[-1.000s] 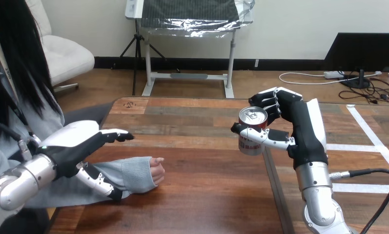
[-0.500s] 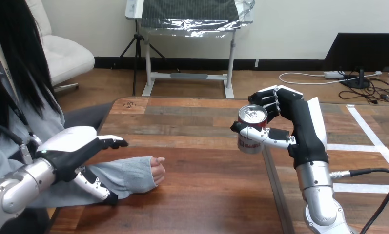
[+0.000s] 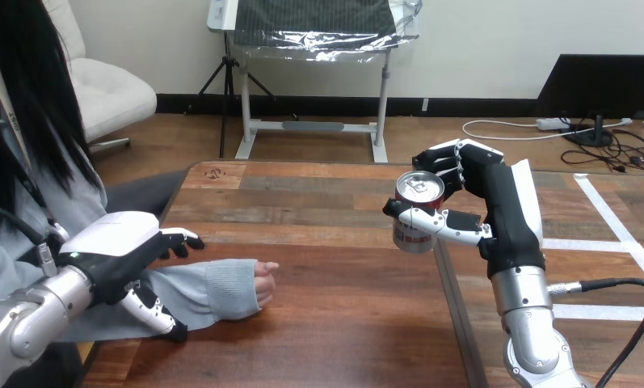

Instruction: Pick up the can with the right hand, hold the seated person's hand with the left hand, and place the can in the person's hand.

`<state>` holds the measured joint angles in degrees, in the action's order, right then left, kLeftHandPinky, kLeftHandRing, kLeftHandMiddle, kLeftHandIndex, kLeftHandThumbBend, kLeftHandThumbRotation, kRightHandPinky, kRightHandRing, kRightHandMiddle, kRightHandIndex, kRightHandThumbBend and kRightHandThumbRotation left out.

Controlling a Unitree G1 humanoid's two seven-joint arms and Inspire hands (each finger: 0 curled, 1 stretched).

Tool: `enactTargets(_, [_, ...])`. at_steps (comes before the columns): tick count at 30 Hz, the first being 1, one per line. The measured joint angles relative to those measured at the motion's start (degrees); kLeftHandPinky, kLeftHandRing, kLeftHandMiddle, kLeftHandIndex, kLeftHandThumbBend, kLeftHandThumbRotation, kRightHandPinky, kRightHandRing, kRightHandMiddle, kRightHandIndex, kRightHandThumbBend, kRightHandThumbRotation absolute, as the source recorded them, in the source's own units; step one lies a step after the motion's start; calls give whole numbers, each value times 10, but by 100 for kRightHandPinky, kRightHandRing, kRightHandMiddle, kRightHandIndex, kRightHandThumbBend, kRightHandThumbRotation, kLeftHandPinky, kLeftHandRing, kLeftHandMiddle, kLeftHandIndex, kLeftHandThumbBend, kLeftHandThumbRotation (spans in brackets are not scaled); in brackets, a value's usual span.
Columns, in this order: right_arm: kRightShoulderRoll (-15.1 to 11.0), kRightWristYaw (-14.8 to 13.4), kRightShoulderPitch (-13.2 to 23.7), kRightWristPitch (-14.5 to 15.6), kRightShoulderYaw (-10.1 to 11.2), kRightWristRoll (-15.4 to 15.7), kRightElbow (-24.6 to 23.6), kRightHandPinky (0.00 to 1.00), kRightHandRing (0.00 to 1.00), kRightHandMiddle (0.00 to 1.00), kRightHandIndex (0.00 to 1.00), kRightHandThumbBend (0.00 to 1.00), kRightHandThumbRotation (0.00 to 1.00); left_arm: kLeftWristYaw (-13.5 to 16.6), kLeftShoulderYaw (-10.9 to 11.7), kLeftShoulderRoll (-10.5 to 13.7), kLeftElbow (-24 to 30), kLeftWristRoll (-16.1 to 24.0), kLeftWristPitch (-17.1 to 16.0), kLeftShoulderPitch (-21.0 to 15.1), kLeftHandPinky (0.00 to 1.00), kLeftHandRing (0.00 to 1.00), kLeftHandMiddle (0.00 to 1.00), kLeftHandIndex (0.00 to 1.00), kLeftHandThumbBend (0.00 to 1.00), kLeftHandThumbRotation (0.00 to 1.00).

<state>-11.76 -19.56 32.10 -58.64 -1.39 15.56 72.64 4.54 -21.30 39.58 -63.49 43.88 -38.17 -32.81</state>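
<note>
We log the can (image 3: 416, 218), at 2 o'clock held above the table (image 3: 334, 315) in the right hand: red body, silver top, red print low on its side. Right hand (image 3: 500, 212): black, white shell on its back. Left hand (image 3: 112, 242), at 8 o'clock: same scheme. Table: brown planks, darker grain streaks. Sleeve (image 3: 213, 287): pale grey, ribbed cuff.
</note>
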Motion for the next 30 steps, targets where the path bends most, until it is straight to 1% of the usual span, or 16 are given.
enactTargets(4, [0, 1, 0, -1, 0, 0, 0, 37, 42, 49, 50, 81, 0, 9, -3, -1, 1, -1, 0, 0, 52, 60, 66, 68, 100, 13])
enactTargets(13, [0, 5, 0, -7, 0, 0, 0, 37, 42, 49, 50, 80, 0, 19, -4, -3, 4, -5, -3, 0, 48, 54, 59, 62, 100, 9])
enactTargets(20, [0, 7, 0, -9, 1, 0, -1, 37, 42, 49, 50, 80, 0, 32, -4, -6, 4, -7, -7, 0, 47, 52, 57, 60, 100, 6])
enactTargets(27, [0, 10, -1, -9, 2, -2, -2, 37, 42, 49, 50, 80, 0, 33, -4, -14, 4, -8, -6, 0, 48, 52, 57, 58, 100, 3])
enactTargets(30, [1, 18, -1, -9, 2, -8, -2, 37, 42, 49, 51, 80, 0, 33, -4, -18, 3, -9, -7, 1, 48, 51, 56, 57, 100, 1])
